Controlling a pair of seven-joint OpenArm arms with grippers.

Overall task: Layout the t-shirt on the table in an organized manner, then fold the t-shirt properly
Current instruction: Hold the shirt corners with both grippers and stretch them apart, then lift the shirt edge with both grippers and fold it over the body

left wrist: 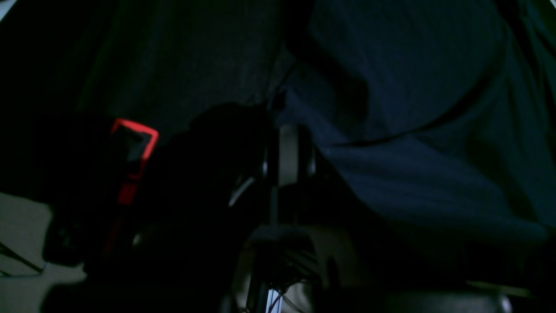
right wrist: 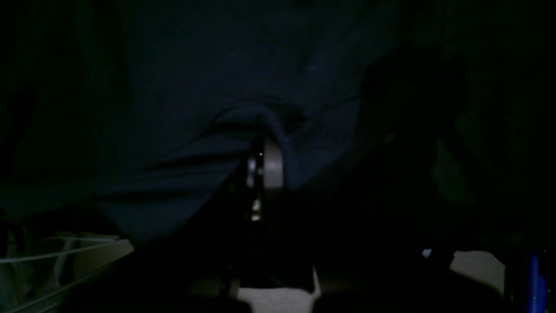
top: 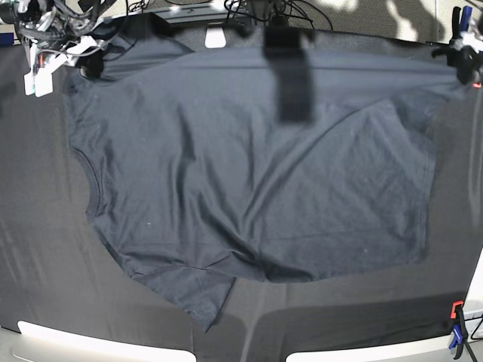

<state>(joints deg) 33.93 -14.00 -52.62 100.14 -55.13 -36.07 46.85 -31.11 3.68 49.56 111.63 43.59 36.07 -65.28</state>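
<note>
Surface: matte black table (top: 30,249) fills the base view, pale rim showing at 6 o'clock, cables and grey floor past the edge at 12 o'clock.
Clamps: red and blue clamp (top: 456,332) sits at the 4 o'clock corner; another clamp (top: 457,23) stands at 1 o'clock.
Shirt: dark navy t-shirt (top: 256,181) lies spread over the middle of the table, wrinkled, its top edge pulled taut between the two arms; one sleeve (top: 192,290) juts toward 7 o'clock.
Left gripper: left gripper (top: 462,64) sits at the 2 o'clock corner of the base view; in its wrist view the jaws are pressed together, pinching the shirt's edge (left wrist: 282,104).
Right gripper: right gripper (top: 89,64) sits at the 10 o'clock corner; its wrist view, very dark, shows the jaws closed on a gathered fold of shirt (right wrist: 278,126).
Shadow: dark vertical band (top: 290,75) falls across the shirt near 12 o'clock.
</note>
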